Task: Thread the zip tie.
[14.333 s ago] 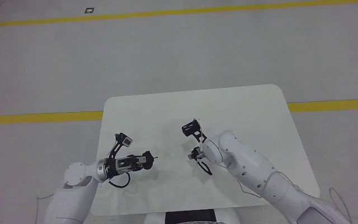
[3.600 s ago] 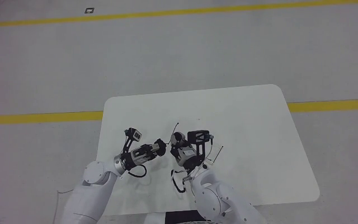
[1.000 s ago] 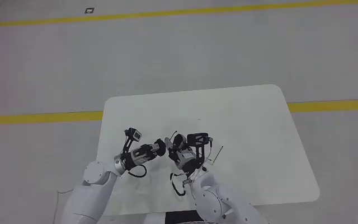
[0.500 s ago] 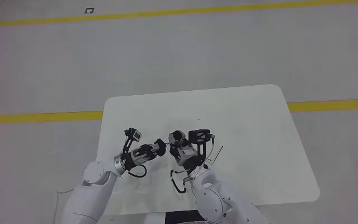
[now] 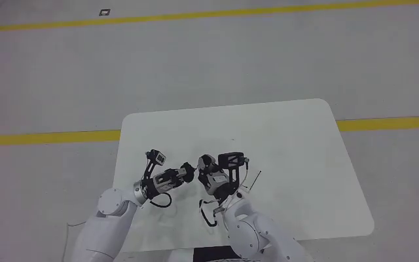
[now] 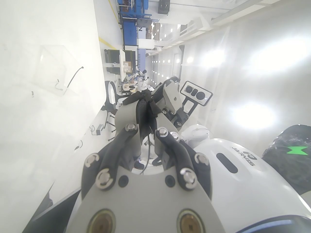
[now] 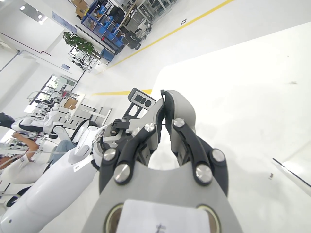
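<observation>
**White arms, grey and black end effectors**

Wears glossy white shells on the left arm (image 5: 108,206) and right arm (image 5: 254,230), black cables (image 5: 207,217) looping at the wrists. Shows grey plates, black linkages and silver screws on the left end effector (image 6: 145,98) and right end effector (image 7: 164,98), with black ribbed finger pads.

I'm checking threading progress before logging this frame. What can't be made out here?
Top view: the zip tie is too small, where the left gripper meets the right gripper, to show whether it is threaded.
Left wrist view: black pads hide the tie's end.
Right wrist view: shut pads hide what they pinch.
Top view again: the thin strip on the table is too small to identify.
</observation>
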`<act>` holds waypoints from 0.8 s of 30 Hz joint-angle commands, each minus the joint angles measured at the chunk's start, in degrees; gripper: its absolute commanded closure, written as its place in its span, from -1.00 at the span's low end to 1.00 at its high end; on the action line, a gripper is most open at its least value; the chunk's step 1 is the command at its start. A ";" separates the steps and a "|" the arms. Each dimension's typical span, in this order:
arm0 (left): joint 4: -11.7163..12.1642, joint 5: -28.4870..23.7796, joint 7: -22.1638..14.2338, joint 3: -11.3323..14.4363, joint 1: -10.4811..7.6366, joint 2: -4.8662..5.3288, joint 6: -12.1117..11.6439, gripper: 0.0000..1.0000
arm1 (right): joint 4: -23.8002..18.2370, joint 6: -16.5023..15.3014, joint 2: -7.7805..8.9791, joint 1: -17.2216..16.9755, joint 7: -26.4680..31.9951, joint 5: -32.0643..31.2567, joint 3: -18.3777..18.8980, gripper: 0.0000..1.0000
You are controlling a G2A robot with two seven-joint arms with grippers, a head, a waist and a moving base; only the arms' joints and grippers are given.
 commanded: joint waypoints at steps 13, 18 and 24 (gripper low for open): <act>0.00 0.00 0.00 0.00 0.00 0.00 0.00 1.00 | 0.95 0.00 0.21 0.01 -0.28 0.78 -0.35 1.00; 0.00 0.00 0.00 0.00 0.00 0.00 0.00 1.00 | 0.75 0.00 0.30 -0.14 -0.68 1.16 -0.22 -1.00; 0.00 0.00 0.00 0.00 0.00 0.00 0.00 1.00 | -1.67 -0.56 0.82 -1.30 -1.94 2.53 0.95 -1.00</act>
